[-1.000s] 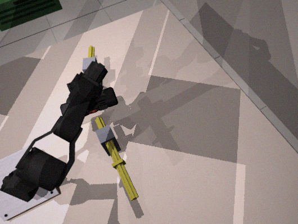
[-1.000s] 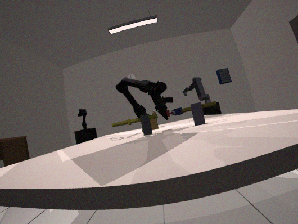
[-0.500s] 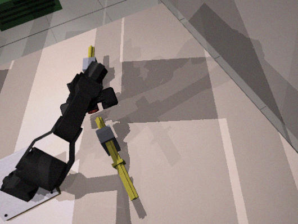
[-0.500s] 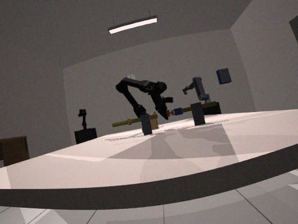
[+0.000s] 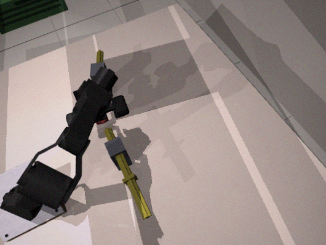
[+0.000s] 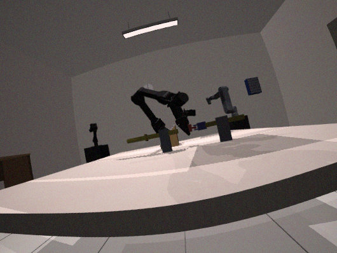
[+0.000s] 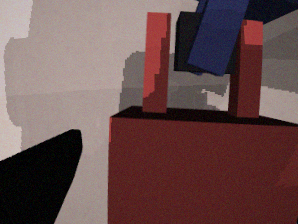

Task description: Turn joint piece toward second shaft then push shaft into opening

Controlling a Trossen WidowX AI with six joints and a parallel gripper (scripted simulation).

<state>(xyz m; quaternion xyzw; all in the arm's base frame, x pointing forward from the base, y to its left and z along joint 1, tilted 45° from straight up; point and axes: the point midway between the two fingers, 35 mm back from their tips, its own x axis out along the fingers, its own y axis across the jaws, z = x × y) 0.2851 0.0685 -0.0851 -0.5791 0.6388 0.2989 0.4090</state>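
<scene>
The red joint piece hangs by two prongs at a blue part on the end of the first yellow shaft. That shaft sits in a grey block. The second yellow shaft, with a collar, passes through another grey block. Its near end stands a short gap from the joint piece. My gripper is open around the joint piece; in the wrist view one black finger stands clear to its left. The opening's direction is hidden.
My arm reaches over the first shaft's side and hides part of it in the top view. The wrist camera housing juts out beside the arm. The pale table carries both blocks and broad shadows.
</scene>
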